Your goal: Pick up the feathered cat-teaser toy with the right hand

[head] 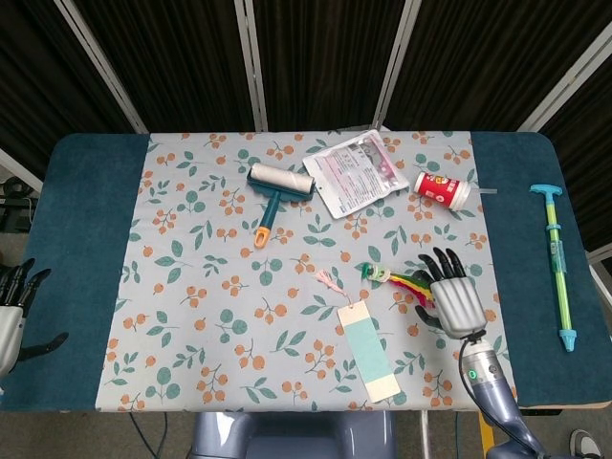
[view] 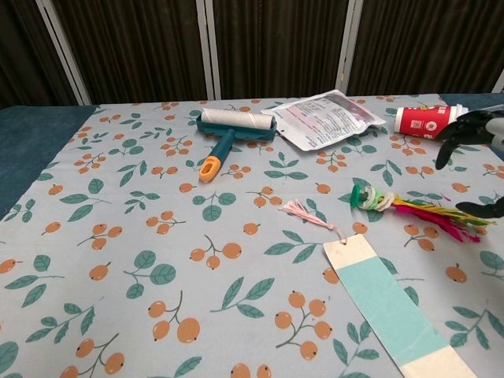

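Landmark: bookmark (head: pixel 367 350), a pale strip with a teal middle, lay at the near edge of the leaf-print tablecloth (head: pixel 210 287). Left hand (head: pixel 13 311) sat far to the bookmark's left above the left table edge, off the cloth, fingers apart, holding nothing. Right hand (head: pixel 451 295) hovered just right of the bookmark's far end, fingers spread, nothing in it, palm down over the tail feathers of the feathered cat-teaser toy (head: pixel 402 282). Contact between them couldn't be told. Toy lay flat just beyond and right of the bookmark's far end, green head toward the bookmark. Pink tassel (head: pixel 328 281) ran out from the bookmark's far end. Farther off: lint roller (head: pixel 275 191) beyond-left of the bookmark, printed pouch (head: pixel 356 170) straight beyond, red cup (head: pixel 442 188) on its side beyond-right. Teal-green stick tool (head: pixel 556 260) lay far right, off the cloth.
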Controlling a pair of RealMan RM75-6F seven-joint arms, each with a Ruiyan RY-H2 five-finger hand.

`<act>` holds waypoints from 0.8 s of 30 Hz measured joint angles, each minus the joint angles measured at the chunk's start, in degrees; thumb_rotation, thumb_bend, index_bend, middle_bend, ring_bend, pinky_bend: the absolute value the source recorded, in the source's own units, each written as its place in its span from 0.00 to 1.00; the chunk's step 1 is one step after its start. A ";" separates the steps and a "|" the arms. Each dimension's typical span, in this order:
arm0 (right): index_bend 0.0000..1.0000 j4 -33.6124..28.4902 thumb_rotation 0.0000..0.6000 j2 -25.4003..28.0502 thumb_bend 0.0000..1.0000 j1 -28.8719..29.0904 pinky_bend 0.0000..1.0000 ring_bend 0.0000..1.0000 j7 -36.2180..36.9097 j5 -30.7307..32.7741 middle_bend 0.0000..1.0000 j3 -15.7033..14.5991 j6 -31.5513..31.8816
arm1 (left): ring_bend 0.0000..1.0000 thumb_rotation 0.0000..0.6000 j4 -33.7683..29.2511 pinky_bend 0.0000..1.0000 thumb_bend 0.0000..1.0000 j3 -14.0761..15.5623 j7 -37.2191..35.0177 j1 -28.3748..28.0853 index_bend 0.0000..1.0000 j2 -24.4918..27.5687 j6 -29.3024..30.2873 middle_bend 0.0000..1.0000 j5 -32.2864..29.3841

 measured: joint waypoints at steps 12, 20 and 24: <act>0.46 9.16 1.00 -6.04 0.17 1.73 0.00 0.00 -4.23 3.43 0.19 -0.06 -2.78 | 0.00 0.92 0.01 0.00 0.15 0.04 -0.29 -0.06 0.12 0.14 -0.15 0.00 0.06; 0.48 12.38 1.00 -7.19 0.17 2.13 0.00 0.00 -4.95 5.99 0.21 1.06 -3.44 | 0.00 0.92 -0.01 0.00 0.15 0.05 -0.29 -0.06 0.12 0.15 -0.13 0.00 0.08; 0.50 13.14 1.00 -7.37 0.18 2.20 0.00 0.00 -5.43 6.97 0.23 1.39 -3.57 | 0.00 0.92 -0.01 0.00 0.15 0.06 -0.34 -0.05 0.12 0.17 -0.13 0.00 0.09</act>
